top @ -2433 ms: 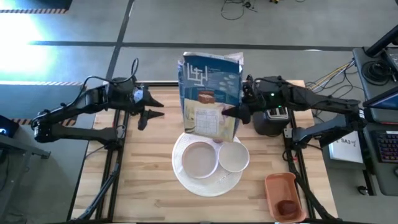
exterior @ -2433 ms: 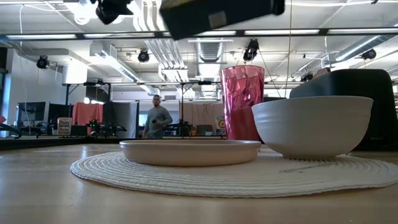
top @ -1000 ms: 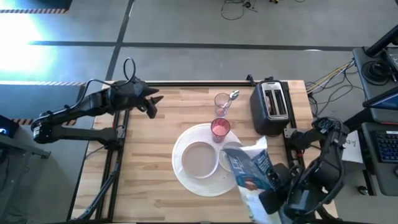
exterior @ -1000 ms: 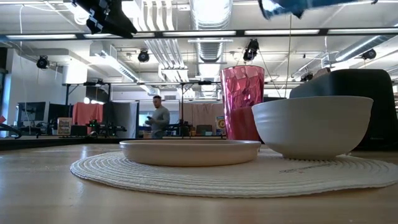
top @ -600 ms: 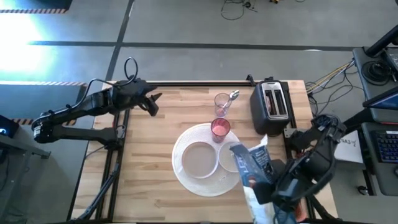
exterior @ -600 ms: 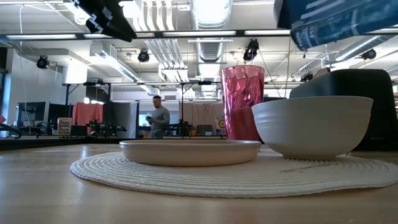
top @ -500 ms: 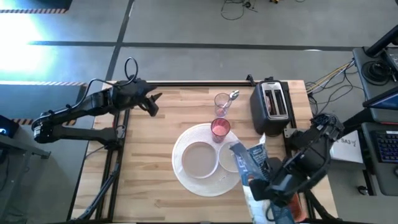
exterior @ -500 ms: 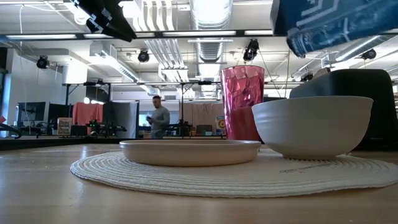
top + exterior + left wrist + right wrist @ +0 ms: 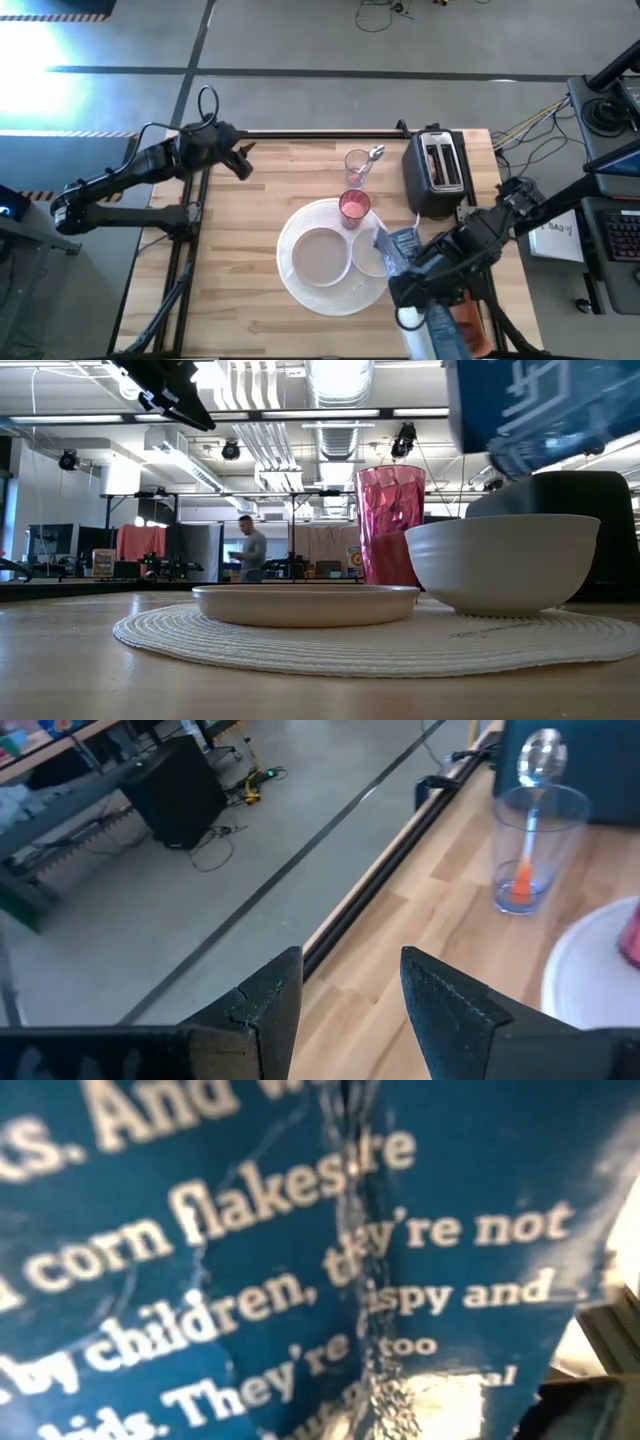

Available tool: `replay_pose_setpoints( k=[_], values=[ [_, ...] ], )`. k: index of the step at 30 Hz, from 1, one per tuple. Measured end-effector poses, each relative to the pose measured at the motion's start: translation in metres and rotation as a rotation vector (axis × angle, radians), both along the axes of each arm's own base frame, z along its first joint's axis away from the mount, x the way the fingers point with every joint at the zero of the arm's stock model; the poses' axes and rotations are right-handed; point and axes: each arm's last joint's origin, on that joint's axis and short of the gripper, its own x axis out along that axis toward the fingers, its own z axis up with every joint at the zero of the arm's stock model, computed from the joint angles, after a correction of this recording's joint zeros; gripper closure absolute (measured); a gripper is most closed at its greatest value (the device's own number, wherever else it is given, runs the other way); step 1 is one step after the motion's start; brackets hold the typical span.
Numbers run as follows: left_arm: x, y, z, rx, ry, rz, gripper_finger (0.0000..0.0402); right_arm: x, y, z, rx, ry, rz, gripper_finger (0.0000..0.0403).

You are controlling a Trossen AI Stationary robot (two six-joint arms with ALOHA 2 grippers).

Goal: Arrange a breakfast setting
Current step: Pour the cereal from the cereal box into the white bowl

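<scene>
The white plate [image 9: 318, 257] and small white bowl [image 9: 368, 256] sit on a round white mat [image 9: 335, 298]. The pink cup [image 9: 353, 207] stands at the mat's far edge. My right gripper [image 9: 405, 290] is shut on a blue cereal bag [image 9: 398, 250], tipped with its upper end over the bowl; in the low view the bag [image 9: 545, 400] hangs above the bowl [image 9: 500, 560]. No cereal shows. The fruit is hidden. My left gripper [image 9: 240, 160] is open and empty at the far left, as its wrist view [image 9: 350, 1010] shows. My right gripper holds the cereal bag about midway along its length, coming from the table's right and slanting toward the near edge. The arm hides the place of contact from above, and the bag's printed face [image 9: 300, 1260] fills the wrist view. The bag is lifted clear and tilted.
A black toaster [image 9: 438, 172] stands at the far right. A clear glass with a spoon [image 9: 357, 165] stands beyond the pink cup. The orange-red tray [image 9: 474, 325] at the near right is mostly covered by my right arm and the bag.
My right gripper has carried the cereal bag from the middle of the table toward the near right corner. It has turned the bag, so the bag's upper end now lies over the bowl. In the low view the bag has come lower over the bowl.
</scene>
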Motion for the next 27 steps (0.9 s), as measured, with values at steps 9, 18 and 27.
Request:
replay_pose_setpoints(
  k=[9,18,27],
  values=[
    [-0.006,0.011,0.0,0.022,0.026,0.054,0.0247,0.018,-0.028,0.002,0.096,0.005,0.002,0.0232],
    [-0.009,0.016,0.0,0.043,0.054,0.069,0.0247,0.029,-0.05,0.004,0.221,0.033,-0.001,0.0232],
    [-0.01,0.018,0.0,0.041,0.055,0.079,0.0247,0.034,-0.062,0.004,0.314,0.09,-0.036,0.0233]
  ],
)
